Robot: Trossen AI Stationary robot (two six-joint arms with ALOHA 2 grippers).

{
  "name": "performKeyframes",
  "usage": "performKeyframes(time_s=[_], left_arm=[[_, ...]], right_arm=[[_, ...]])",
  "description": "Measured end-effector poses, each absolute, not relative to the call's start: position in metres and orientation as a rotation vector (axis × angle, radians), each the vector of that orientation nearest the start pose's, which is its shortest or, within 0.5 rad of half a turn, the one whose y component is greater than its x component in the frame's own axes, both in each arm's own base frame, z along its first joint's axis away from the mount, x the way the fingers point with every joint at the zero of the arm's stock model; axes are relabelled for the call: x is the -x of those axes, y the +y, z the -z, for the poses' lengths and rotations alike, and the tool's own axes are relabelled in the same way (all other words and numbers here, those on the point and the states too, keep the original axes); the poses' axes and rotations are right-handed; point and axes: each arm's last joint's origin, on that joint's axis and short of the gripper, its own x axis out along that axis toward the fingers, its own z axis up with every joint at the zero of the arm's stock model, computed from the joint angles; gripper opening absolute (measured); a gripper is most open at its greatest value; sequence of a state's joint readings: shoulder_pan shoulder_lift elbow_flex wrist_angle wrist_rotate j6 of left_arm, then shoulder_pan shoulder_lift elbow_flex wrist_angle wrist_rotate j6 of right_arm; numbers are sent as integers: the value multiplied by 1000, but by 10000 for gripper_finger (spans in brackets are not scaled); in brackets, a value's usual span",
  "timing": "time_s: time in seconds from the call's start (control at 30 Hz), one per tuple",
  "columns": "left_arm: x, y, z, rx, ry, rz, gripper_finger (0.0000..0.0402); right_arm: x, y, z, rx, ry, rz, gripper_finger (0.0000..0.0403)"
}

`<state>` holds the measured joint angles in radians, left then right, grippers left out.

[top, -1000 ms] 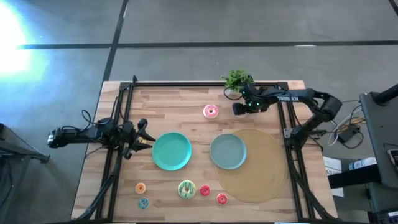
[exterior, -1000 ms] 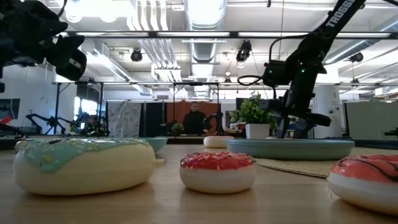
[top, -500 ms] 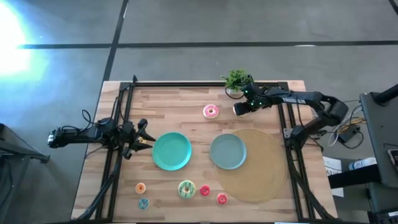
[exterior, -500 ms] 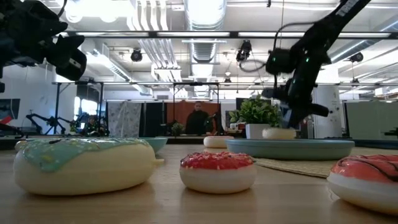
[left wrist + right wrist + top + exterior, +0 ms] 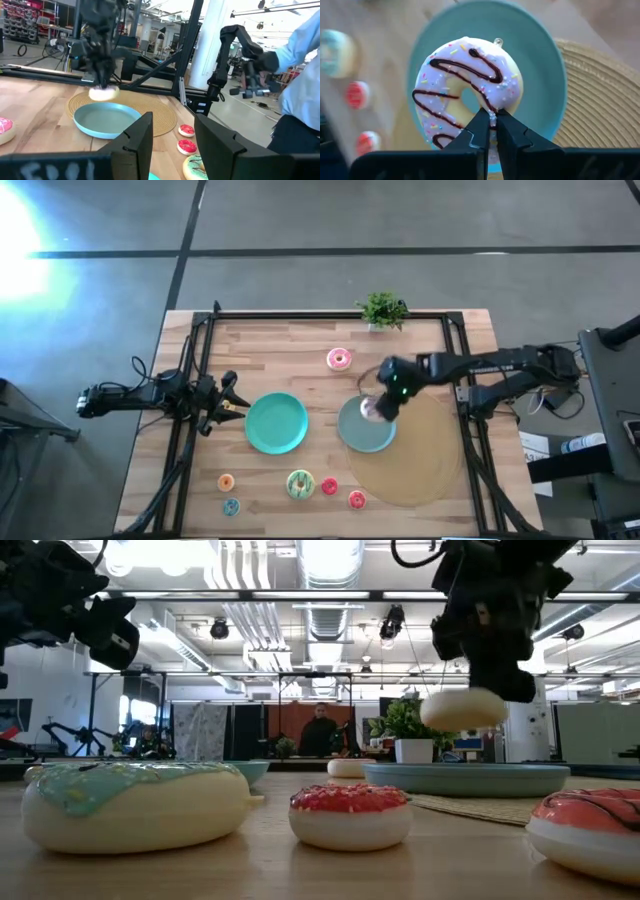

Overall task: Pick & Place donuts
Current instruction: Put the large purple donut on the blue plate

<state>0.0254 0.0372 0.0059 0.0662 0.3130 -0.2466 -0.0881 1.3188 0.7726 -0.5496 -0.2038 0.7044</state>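
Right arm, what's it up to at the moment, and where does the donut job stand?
The right gripper is shut on a white-purple donut and holds it in the air over the teal plate on the woven mat; it is not set down yet. The left gripper waits at the table's left edge, holding nothing. A pink donut lies near the far side, and five more donuts sit along the near edge. The other teal plate has nothing on it.
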Motion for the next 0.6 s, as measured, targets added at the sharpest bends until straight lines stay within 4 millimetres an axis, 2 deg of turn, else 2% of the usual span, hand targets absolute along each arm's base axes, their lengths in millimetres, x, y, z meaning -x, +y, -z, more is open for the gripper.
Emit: performKeyframes(time_s=[0.17,0.3,0.47,0.6], left_arm=[[-98,-6,-169,239,1,290,120],[-98,-6,-169,239,1,290,120],[-98,-6,-169,239,1,290,120],[-98,-6,-169,239,1,290,120]], right_arm=[[-249,-5,-176,-751,1154,392,15],[-259,-5,-167,-749,1189,403,47],[-270,-6,-174,-714,1178,372,124],[-274,-7,-189,-611,1154,364,178]])
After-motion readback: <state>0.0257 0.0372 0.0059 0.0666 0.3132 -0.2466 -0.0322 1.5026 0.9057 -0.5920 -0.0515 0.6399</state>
